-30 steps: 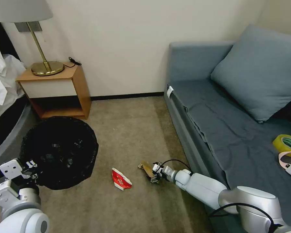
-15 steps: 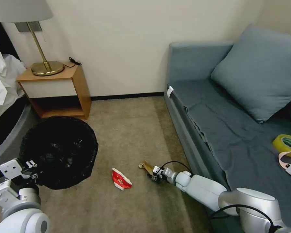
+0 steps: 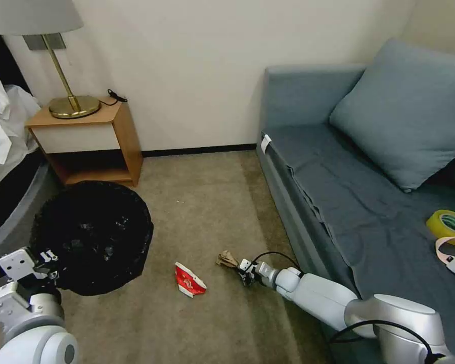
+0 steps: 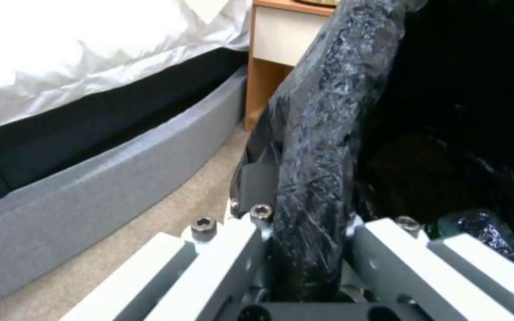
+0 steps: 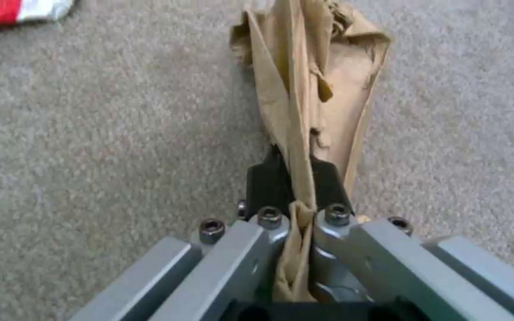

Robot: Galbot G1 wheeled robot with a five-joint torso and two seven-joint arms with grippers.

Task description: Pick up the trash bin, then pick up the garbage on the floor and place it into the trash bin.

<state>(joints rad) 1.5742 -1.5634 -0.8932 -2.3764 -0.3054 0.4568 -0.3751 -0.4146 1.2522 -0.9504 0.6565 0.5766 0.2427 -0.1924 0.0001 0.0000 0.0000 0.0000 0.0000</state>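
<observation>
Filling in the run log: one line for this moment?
left gripper: shut on trash bin rim | right gripper: shut on brown paper scrap, at carpet | red-and-white carton: on floor

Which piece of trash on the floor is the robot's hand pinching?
The crumpled brown paper scrap, squeezed in the right hand near the sofa. The red-and-white carton lies flat on the carpet, untouched.
</observation>
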